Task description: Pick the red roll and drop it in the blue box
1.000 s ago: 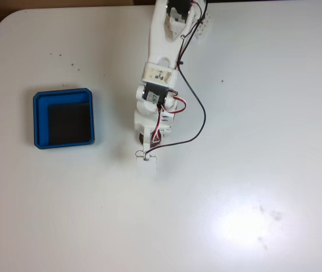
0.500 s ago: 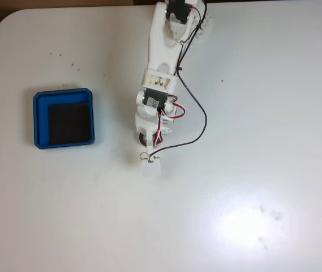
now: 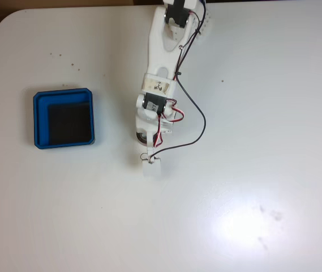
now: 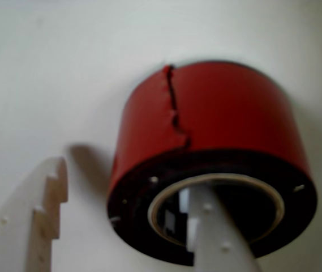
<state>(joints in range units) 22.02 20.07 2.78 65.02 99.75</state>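
Observation:
The red roll [image 4: 217,113] lies flat on the white table in the wrist view, with a torn tape edge down its side and a pale inner core. My gripper [image 4: 128,175] straddles its wall: one white finger [image 4: 211,226] reaches into the core hole, and the other finger [image 4: 42,215] stands to the left, apart from the roll. The jaws are open. In the fixed view the gripper [image 3: 151,167] is at the table's middle, and the arm hides part of the roll. The blue box [image 3: 41,122], with its black floor bare, sits well to the left of the gripper.
The white arm [image 3: 163,62] comes down from the top edge of the fixed view, trailing black and red cables [image 3: 197,113]. A few small specks [image 3: 61,55] mark the tabletop above the box. Bare white table lies between gripper and box.
The gripper tip has crept a little downward in the fixed view, stretching the arm out. The blue box has not moved.

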